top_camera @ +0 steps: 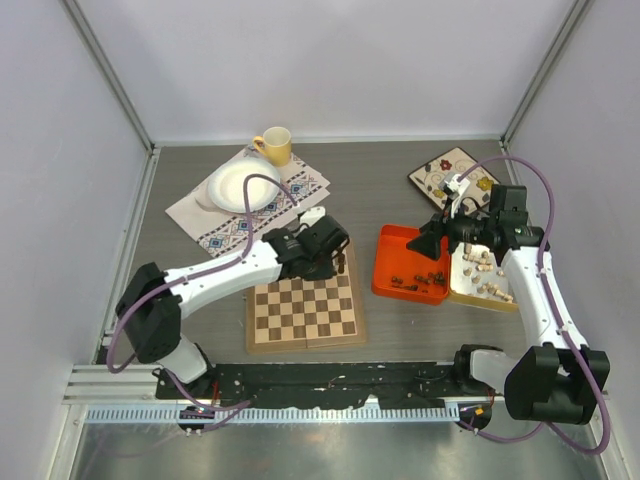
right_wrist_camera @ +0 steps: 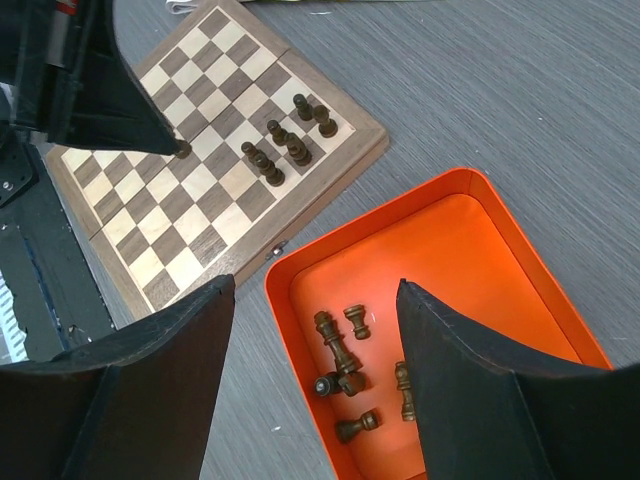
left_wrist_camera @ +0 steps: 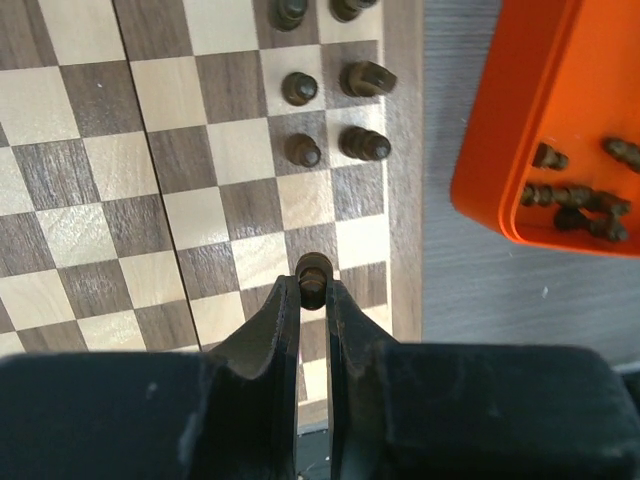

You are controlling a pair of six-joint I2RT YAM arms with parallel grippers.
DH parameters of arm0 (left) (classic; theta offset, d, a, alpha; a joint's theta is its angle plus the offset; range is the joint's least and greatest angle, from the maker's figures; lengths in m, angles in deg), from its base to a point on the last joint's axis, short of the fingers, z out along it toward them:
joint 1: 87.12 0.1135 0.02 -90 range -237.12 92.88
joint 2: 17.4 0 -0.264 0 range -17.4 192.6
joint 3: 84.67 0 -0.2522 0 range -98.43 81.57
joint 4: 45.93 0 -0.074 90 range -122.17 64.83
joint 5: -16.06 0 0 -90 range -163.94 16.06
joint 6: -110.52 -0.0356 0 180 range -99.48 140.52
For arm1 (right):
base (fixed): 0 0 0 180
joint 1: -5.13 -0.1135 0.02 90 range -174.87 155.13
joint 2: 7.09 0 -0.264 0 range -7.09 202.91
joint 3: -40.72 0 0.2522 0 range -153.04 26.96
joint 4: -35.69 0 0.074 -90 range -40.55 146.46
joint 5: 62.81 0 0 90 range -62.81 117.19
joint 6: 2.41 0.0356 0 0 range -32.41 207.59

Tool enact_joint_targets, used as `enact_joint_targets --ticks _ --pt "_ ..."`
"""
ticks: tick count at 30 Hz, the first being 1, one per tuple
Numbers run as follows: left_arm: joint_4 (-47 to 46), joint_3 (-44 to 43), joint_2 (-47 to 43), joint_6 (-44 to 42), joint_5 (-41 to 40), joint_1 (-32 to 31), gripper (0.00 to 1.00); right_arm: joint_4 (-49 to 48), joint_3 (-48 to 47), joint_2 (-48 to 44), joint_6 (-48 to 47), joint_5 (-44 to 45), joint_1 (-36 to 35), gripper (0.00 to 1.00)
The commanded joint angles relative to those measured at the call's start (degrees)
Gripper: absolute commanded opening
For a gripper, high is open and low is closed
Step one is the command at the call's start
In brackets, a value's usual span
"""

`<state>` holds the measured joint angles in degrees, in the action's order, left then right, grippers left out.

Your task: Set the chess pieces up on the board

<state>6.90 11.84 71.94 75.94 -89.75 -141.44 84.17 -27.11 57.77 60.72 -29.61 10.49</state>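
- Our left claw (left_wrist_camera: 312, 292) is clenched on one dark chess piece (left_wrist_camera: 314, 268), pinching it from both sides over the board (left_wrist_camera: 100, 200). It is over the second column in from the board's edge nearest the orange tray (left_wrist_camera: 500, 150). It is lifted clear of the square.
- At 12 o'clock from that piece, in the left wrist view, a group of dark pieces (left_wrist_camera: 300, 150) stands in two columns along the same edge.
- In the top view the orange tray lies at 3 o'clock from the board, near it but apart, with loose dark pieces (right_wrist_camera: 340, 350) inside.
- Our right claw (right_wrist_camera: 315, 290) is released, its jaws spread wide above the orange tray and grasping nothing.
- At 3 o'clock from the orange tray, a yellow tray (top_camera: 462, 290) just beside it holds the pale pieces (top_camera: 485, 265).
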Motion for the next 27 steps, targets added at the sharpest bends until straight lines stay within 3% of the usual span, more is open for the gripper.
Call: enact_joint_targets --ticks 1,27 --pt "3.0 -3.6 3.7 3.7 -4.9 -0.3 0.00 -1.8 0.6 -1.8 -1.0 -2.6 0.6 0.71" --pt "2.9 -8.2 14.5 5.1 -11.7 -4.4 0.02 -1.5 1.0 -1.6 -1.0 -3.4 0.8 0.71"
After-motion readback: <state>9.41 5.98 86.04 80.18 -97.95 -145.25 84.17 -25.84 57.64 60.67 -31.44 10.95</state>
